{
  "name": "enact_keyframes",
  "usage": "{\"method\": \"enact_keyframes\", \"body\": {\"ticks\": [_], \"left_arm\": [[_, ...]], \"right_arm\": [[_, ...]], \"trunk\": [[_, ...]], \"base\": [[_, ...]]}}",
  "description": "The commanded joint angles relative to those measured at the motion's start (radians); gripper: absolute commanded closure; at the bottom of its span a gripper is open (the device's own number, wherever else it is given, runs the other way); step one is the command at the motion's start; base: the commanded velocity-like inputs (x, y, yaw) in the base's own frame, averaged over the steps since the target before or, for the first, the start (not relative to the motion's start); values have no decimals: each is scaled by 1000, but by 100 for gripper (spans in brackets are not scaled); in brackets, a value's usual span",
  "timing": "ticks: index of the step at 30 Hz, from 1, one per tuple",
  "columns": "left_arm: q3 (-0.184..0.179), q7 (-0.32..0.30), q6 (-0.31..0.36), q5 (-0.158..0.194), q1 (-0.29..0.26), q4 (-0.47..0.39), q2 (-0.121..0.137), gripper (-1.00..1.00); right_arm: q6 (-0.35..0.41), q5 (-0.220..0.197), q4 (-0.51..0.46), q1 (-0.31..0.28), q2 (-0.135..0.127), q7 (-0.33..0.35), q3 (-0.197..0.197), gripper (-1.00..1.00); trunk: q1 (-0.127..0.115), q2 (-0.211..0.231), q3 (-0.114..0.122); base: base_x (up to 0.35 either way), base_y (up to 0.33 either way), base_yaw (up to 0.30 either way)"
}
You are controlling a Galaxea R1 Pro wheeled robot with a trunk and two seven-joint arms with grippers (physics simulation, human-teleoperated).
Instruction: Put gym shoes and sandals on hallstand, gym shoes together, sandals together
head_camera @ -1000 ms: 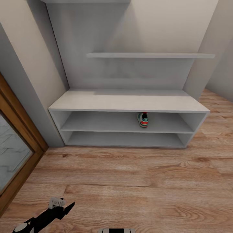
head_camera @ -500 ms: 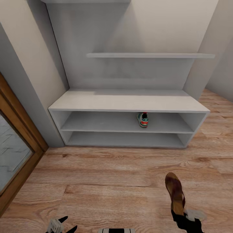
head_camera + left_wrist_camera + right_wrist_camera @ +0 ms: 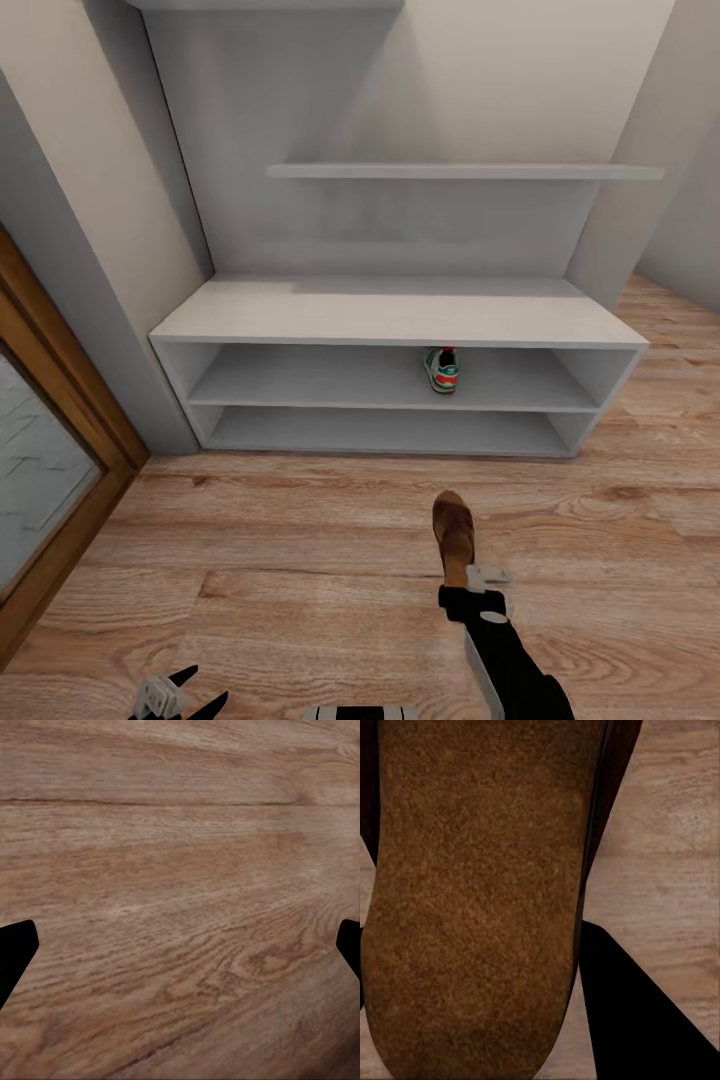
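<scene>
A dark brown sandal (image 3: 454, 532) hangs over the corridor floor (image 3: 300, 560), and my right gripper (image 3: 468, 583) is shut on its heel end. Its toe points toward the hallstand (image 3: 400, 312). The right wrist view looks closely at the sandal's (image 3: 472, 907) brown suede-like face, with a black finger (image 3: 637, 1020) beside it. One gym shoe (image 3: 441, 370), white with green stripes and a red-orange heel, stands on the hallstand's upper shelf, right of centre. My left gripper (image 3: 195, 695) is open low over the floor, its two fingertips wide apart over bare planks (image 3: 180, 870).
A wood-framed mirrored door (image 3: 50, 480) flanks the left side. Pale-grey floating shelves (image 3: 460, 172) hang on the wall above the bench top. The lower shelf (image 3: 390, 432) has nothing on it. Wood floor continues past the rack's right end (image 3: 670, 400).
My right arm has come into view and carried the sandal left and forward, closer to the hallstand. The left gripper dropped back to the bottom edge. The gym shoe has not moved.
</scene>
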Motion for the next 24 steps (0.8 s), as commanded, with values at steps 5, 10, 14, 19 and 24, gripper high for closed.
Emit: {"method": "enact_keyframes", "body": {"ticks": [5,10,14,19,24], "left_arm": [[0,-4,-2,4,-1,2,1,-100],[0,-4,-2,4,-1,2,1,-100],[-1,-4,-2,4,-1,3,0,-100],[-2,-4,-2,2,-1,4,-2,-100],[-3,-4,-2,3,-1,4,-4,-100]], "right_arm": [[10,4,-1,-38,32,-16,4,100],[18,6,4,-109,52,-45,8,100],[133,3,5,-228,52,-123,47,100],[296,-1,0,-436,52,-163,63,100],[303,-1,2,-441,52,-159,63,100]], "trunk": [[0,0,-1],[0,0,-1],[0,0,-1],[0,0,-1],[0,0,-1]], "base": [[0,0,0],[0,0,0],[0,0,0],[0,0,0],[0,0,0]]}}
